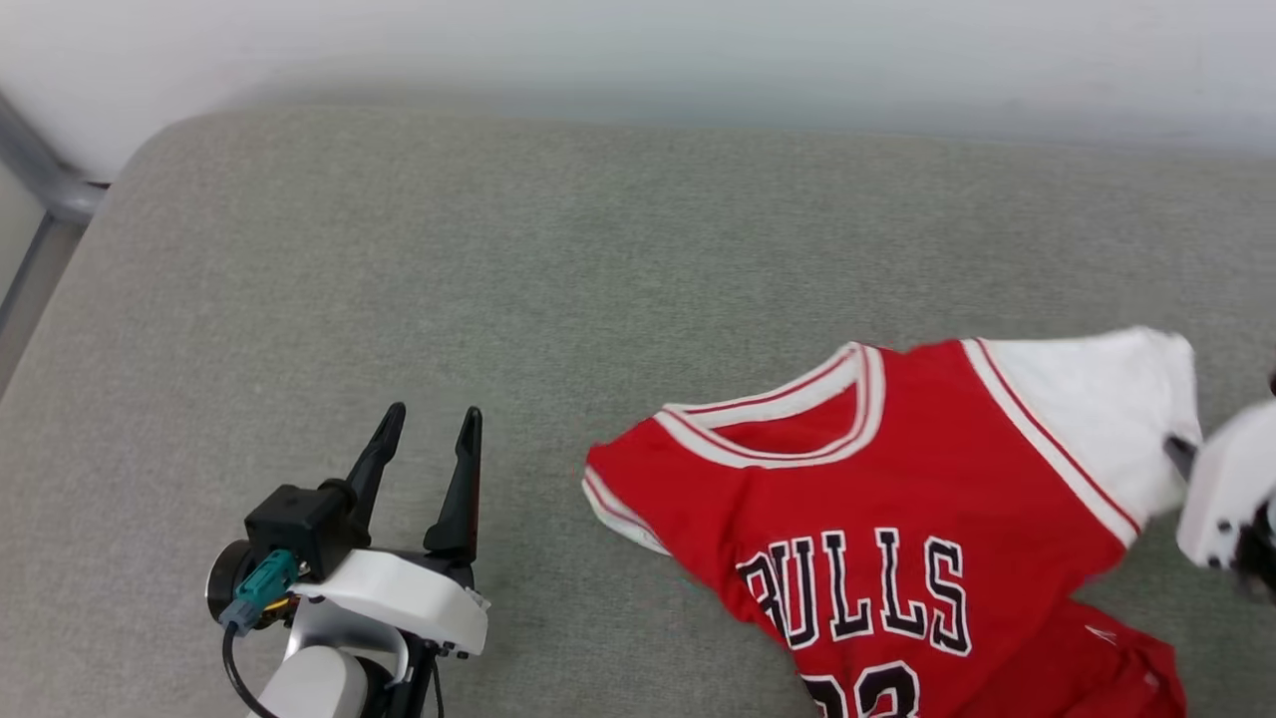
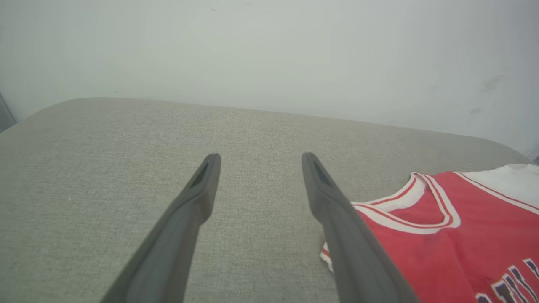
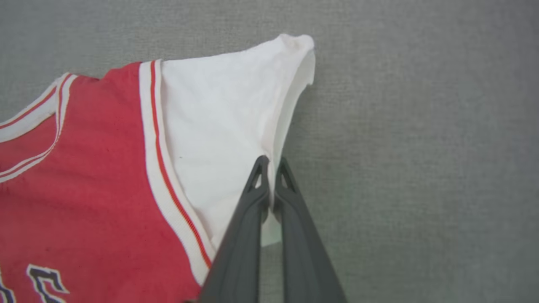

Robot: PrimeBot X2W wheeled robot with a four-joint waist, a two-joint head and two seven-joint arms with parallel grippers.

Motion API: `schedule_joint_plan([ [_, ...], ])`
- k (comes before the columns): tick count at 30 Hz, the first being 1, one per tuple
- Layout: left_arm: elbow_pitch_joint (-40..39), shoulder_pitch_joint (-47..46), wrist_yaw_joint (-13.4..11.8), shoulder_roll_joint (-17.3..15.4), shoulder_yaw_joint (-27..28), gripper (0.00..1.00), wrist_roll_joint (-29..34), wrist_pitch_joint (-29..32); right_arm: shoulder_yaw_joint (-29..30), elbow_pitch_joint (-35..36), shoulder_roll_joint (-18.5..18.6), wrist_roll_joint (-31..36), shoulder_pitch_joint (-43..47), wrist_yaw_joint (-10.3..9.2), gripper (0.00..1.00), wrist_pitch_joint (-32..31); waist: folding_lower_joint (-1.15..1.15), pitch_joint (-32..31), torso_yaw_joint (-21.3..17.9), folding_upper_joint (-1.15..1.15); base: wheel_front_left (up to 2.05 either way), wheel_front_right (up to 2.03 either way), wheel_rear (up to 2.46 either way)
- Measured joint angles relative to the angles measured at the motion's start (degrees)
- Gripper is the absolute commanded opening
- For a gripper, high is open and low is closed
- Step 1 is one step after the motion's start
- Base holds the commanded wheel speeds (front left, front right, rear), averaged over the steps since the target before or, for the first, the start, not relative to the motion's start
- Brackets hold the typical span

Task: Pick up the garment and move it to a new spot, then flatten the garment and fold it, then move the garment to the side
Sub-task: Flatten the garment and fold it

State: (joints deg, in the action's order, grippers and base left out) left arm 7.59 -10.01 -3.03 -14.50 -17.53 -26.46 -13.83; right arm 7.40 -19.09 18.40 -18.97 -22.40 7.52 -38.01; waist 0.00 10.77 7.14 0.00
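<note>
The red jersey (image 1: pixel 897 499) lies face up on the grey cushion at the lower right, "BULLS" lettering showing, with a white flap (image 1: pixel 1097 399) at its right shoulder. My right gripper (image 3: pixel 273 166) is shut on the edge of that white flap (image 3: pixel 219 126); in the head view its white housing (image 1: pixel 1231 489) sits at the right edge. My left gripper (image 1: pixel 429 429) stands open over bare cushion, left of the jersey, nothing between its fingers. From the left wrist camera, the jersey (image 2: pixel 454 235) lies right of the open left gripper (image 2: pixel 259 162).
The grey fabric cushion (image 1: pixel 498 249) stretches wide to the left and back. A pale wall (image 1: pixel 698 50) runs along the far edge. A grey metal frame (image 1: pixel 45 189) stands at the far left corner.
</note>
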Motion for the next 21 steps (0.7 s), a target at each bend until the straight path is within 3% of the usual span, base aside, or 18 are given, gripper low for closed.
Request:
schedule_joint_plan([
  [7,-1.51,1.74,-0.89,-1.21,0.08,1.00,-0.12,1.58,12.55,6.22,-5.86,3.66,13.18,-0.01,0.00,-0.01,0.00,-1.57,-2.36,0.00,0.00,0.00,0.00],
  [12,-2.18,2.79,-1.53,-1.81,0.15,1.00,-0.45,2.68,16.71,6.55,-10.70,6.21,19.02,-0.01,0.00,3.89,0.00,-2.31,-2.63,0.00,0.00,0.00,0.00],
  [14,-2.43,3.07,-1.59,-2.07,0.23,1.00,-0.55,3.09,17.12,6.21,-12.17,6.70,19.22,-0.01,1.00,6.87,0.00,-2.60,-2.67,0.00,0.00,0.00,0.00],
  [21,-2.94,4.97,-2.53,-2.58,0.24,1.00,-1.02,3.93,16.51,6.45,-14.34,8.37,19.17,-0.01,1.00,24.38,0.00,-4.41,-2.75,0.00,0.00,0.00,0.00],
])
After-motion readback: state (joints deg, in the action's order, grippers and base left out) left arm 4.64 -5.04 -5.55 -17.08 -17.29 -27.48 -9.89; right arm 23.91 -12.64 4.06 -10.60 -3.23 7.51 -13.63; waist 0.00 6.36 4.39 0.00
